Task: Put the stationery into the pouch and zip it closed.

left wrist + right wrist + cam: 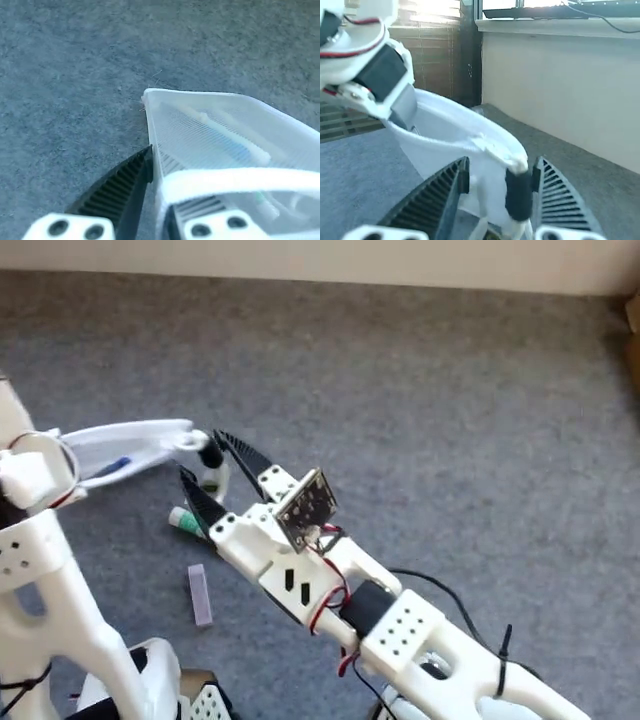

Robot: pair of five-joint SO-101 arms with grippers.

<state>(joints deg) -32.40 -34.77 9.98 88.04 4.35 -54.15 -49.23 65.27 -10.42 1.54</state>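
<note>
Pouch (215, 135): translucent white mesh with fine ribbing and a solid white band round the mouth. It sits on the left of the scene, lifted off the grey carpet (450, 390), mouth facing up.
Left gripper (159, 185): clamped on the pouch wall near the mouth, black ribbed finger outside. The other jaw is behind the mesh and hard to see.
Through the mesh there's a long white-and-blue stick (235, 145), probably a pen; outline only.
Right gripper (198, 453): black serrated fingers spread apart at the pouch mouth. A black pull tab on the pouch's zip end hangs between them, against one finger with a gap to the other, so not clamped.
On the carpet, just near of the right claw: a small green-tipped white tube (185, 522), partly hidden by a finger. Nearer still: a flat lilac rectangular block (200, 595), lying apart from everything.
</note>
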